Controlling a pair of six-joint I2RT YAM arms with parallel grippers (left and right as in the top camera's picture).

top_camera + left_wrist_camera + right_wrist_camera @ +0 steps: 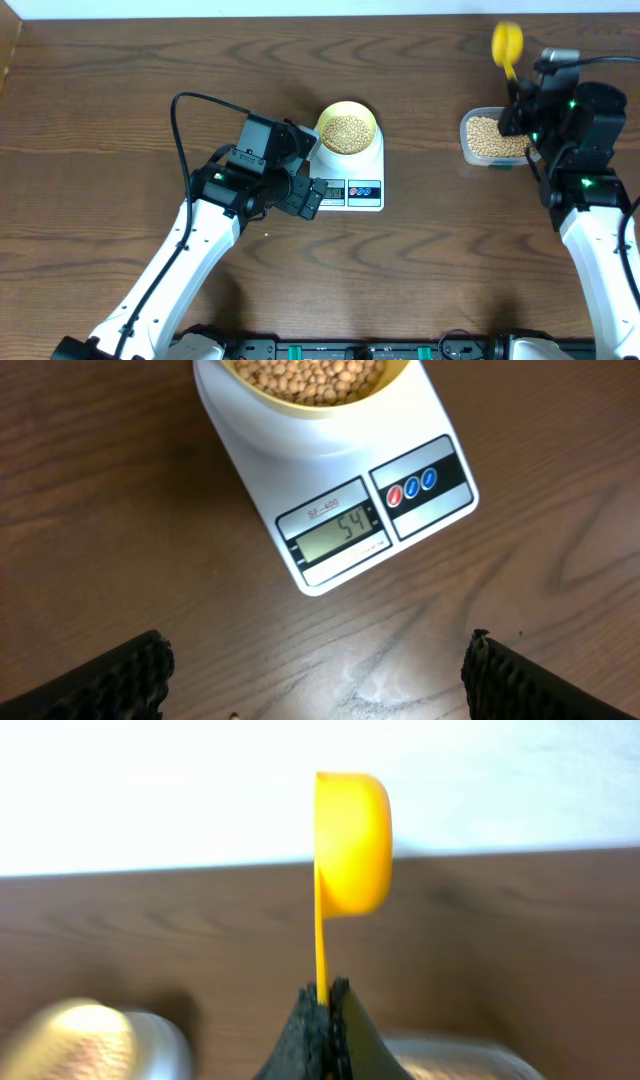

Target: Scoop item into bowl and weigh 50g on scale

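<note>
The pale-yellow bowl holds tan beans and stands on the white scale. In the left wrist view the bowl's rim and beans are at the top, and the scale has its LCD reading 54. My left gripper is open just in front of the scale's left corner, with only bare table between its fingers. My right gripper is shut on the handle of a yellow scoop, held upright above the tub.
A clear plastic tub of more beans sits at the right, under the right gripper. One stray bean lies on the wooden table between the left fingers. The table's far edge is just behind the scoop.
</note>
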